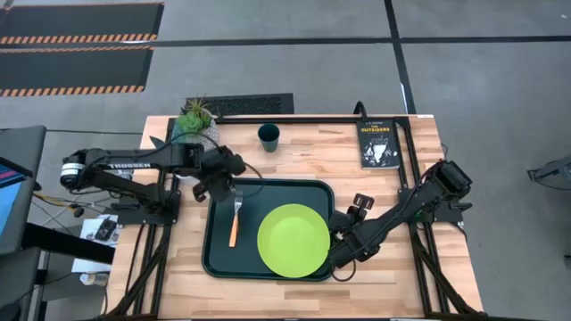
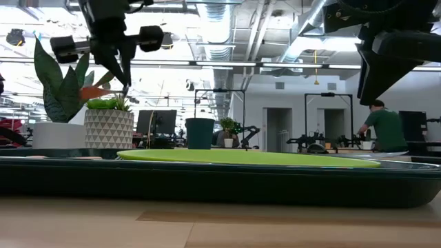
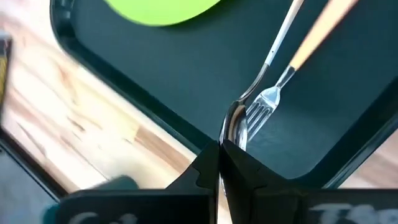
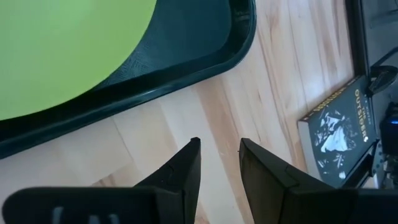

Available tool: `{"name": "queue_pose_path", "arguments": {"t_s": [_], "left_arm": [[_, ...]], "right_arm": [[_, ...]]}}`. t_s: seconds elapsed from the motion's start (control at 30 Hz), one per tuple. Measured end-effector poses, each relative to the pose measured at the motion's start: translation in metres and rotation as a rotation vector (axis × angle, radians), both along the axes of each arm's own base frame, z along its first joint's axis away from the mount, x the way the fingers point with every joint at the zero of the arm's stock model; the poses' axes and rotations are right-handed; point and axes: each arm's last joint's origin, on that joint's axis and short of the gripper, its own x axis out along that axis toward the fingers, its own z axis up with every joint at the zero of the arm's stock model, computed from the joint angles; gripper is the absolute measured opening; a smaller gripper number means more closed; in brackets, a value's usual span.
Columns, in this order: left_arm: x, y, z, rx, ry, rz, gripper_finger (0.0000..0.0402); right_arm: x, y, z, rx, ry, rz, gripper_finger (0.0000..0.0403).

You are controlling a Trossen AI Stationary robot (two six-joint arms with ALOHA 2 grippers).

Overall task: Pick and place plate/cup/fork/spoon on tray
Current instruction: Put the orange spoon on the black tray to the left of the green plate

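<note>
Lime-green plate [image 1: 293, 240] sits on tray [image 1: 217, 260], at 3 o'clock from fork [image 1: 235, 219]. Left wrist view alone shows left claw [image 3: 222, 148] clamped on the spoon [image 3: 235, 124] bowl, beside the fork tines. Right claw [image 4: 219, 149] apart, empty, over wood surface [image 1: 428, 267] off the tray's right rim. Cup [image 1: 268, 136] at 12 o'clock, off-tray. Low view: person [image 2: 383, 127] in room behind.

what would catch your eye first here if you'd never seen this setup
The lime-green plate stands out, lying in the right part of the dark green tray. Next, the left hand over the tray's far left corner, shut on the spoon, right beside the fork lying in the tray.
</note>
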Motion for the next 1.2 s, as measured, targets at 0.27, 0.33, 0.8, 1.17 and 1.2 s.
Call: {"name": "queue_pose_path", "arguments": {"t_s": [0.27, 0.33, 0.8, 1.17, 1.2], "left_arm": [[0.021, -0.02, -0.022, 0.022, 0.097, -0.148, 0.0], [0.027, -0.023, -0.031, 0.041, 0.139, -0.155, 0.0], [0.079, -0.032, -0.05, 0.039, 0.23, -0.192, 0.0], [0.095, -0.03, -0.075, 0.032, 0.369, -0.14, 0.0], [0.095, -0.03, -0.075, 0.031, 0.366, -0.137, 0.0]], "right_arm": [[0.005, -0.005, -0.001, 0.025, -0.015, -0.025, 0.0132], [0.007, -0.007, -0.001, 0.031, -0.021, -0.032, 0.0132], [0.012, -0.006, -0.002, 0.057, -0.065, -0.035, 0.0132], [0.011, -0.005, -0.002, 0.056, -0.063, -0.033, 0.0132], [0.011, -0.005, -0.002, 0.056, -0.063, -0.033, 0.0132]]}}
